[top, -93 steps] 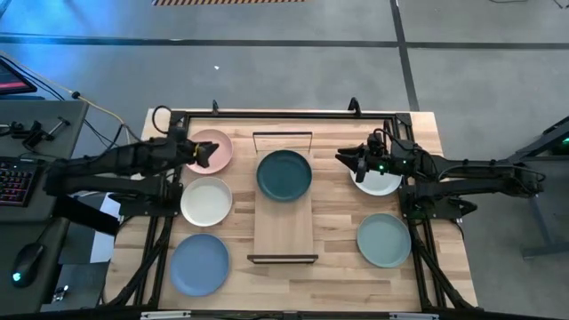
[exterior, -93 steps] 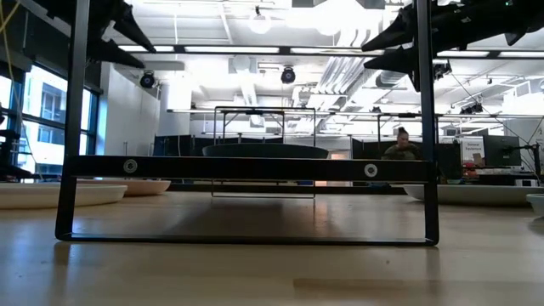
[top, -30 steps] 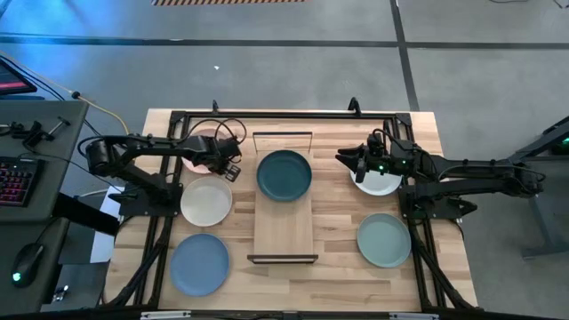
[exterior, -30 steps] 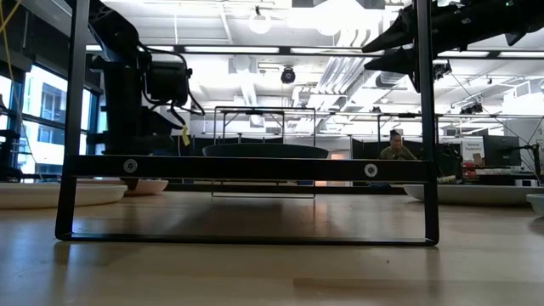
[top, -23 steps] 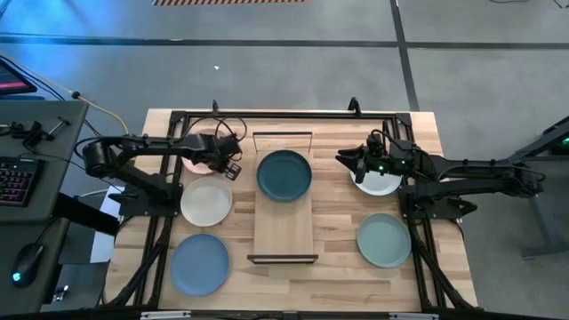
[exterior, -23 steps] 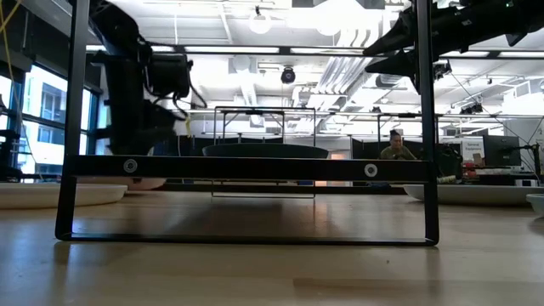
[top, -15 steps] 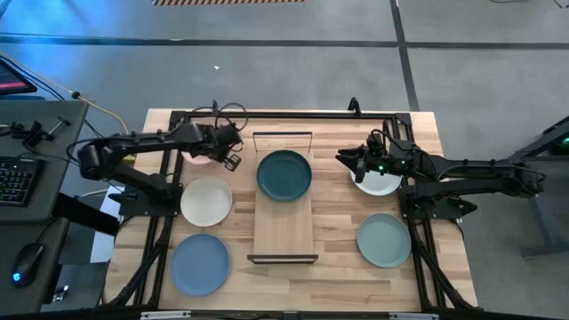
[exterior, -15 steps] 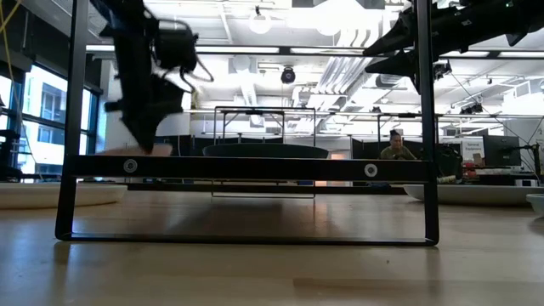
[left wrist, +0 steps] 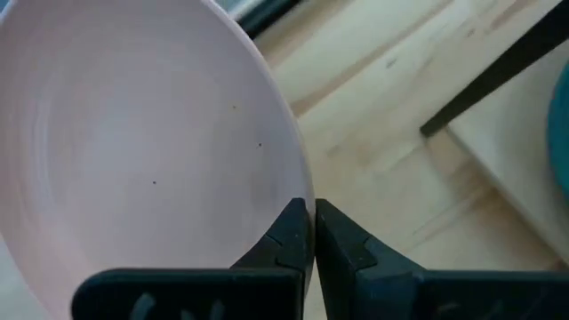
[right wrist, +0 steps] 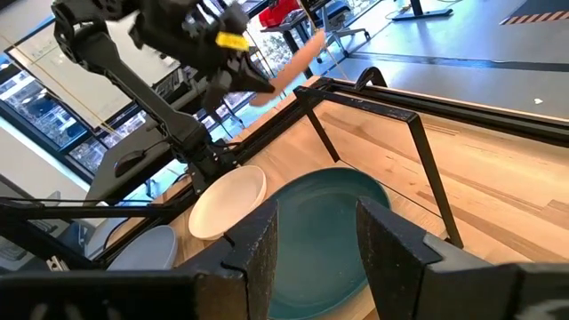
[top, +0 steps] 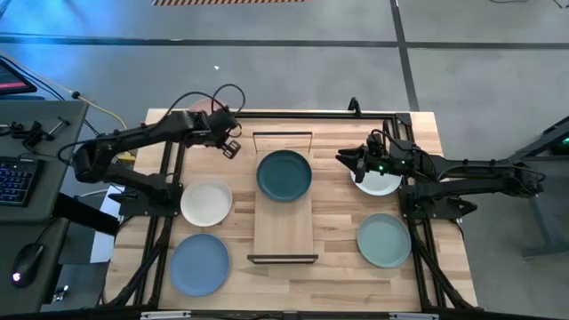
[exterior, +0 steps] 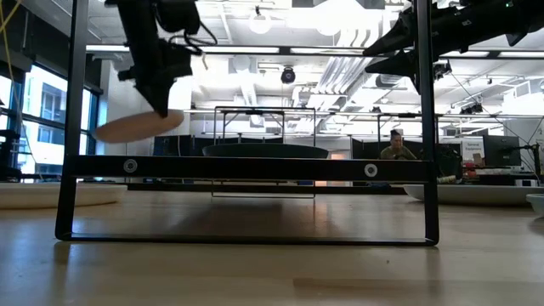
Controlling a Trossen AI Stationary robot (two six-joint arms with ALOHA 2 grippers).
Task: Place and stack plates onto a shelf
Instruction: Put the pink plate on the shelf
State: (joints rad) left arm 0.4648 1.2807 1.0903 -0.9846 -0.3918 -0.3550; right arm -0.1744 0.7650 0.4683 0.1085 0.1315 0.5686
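Observation:
My left gripper (top: 218,127) is up over the table's far left corner, shut on the pink plate (exterior: 136,126), which fills much of the left wrist view (left wrist: 133,151). A dark teal plate (top: 284,174) lies on the far half of the light-wood shelf (top: 284,227). My right gripper (top: 342,160) hovers open at the far right, level and pointing toward the shelf, beside a whitish plate (top: 380,184) that lies flat on the table. In the right wrist view (right wrist: 316,240) there is nothing between its fingers. My left gripper pinches the pink plate's rim (left wrist: 298,191) between its two fingers, on the side of the plate nearest the shelf. The fingers (exterior: 161,104) come from above, pointing down. The plate hangs clear of the table, tilted, its free side lower toward the table's left.
A second whitish plate (top: 206,201) and a blue plate (top: 199,264) lie on the table left of the shelf. A sage green plate (top: 384,240) lies at the near right. Black wire frames (exterior: 246,168) stand at both short ends of the shelf. A person (exterior: 398,146) sits in the room behind.
My left gripper has risen and gone toward the table's far edge with the pink plate. The plate, which lay on the table at the far left, now hangs clear of it and is tilted.

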